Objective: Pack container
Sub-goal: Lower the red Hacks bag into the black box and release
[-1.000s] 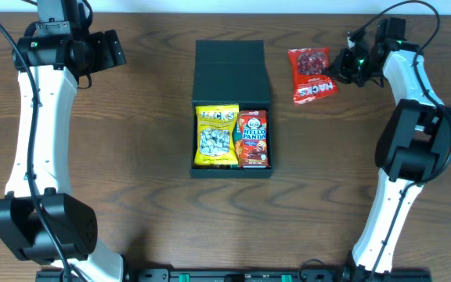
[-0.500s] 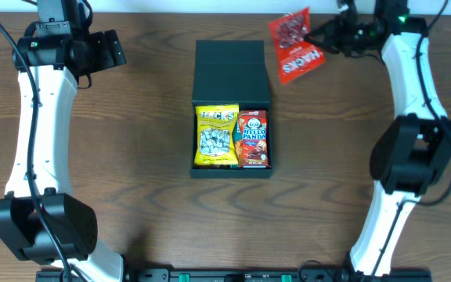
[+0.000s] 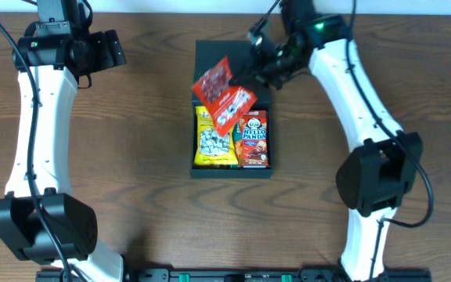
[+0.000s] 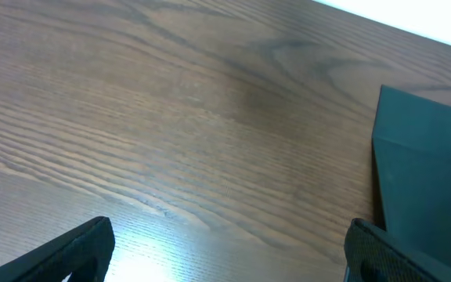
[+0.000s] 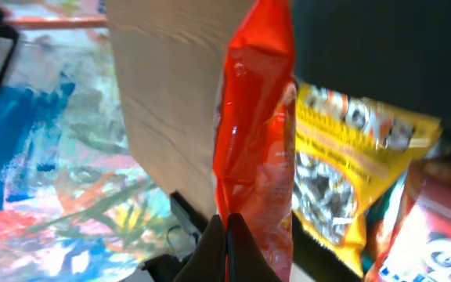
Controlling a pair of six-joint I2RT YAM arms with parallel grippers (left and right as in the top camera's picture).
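Your right claw (image 3: 249,77) is clamping the red packet (image 3: 223,95) overhead, dangling it above the container (image 3: 227,53), over its yellow packet (image 3: 216,139) beside the Hello Panda packet (image 3: 253,139). At the left wrist, your left claw (image 4: 229,239) is gaping wide over the wood table (image 4: 171,117), with the container's edge lying ahead-right. At the right wrist, fingers (image 5: 212,251) are pinching the red packet's edge.

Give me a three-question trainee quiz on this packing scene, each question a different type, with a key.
1. True or false: the left fingers are open and hold nothing.
2. Multiple choice: the red packet pinched by the right fingers hangs over A) bare table, B) the container, C) the left arm.
3. Fill in: ___ snacks lie in the container.
Key: 1 true. 2 B. 3 three, the yellow packet, the Hello Panda box and a green packet between them.
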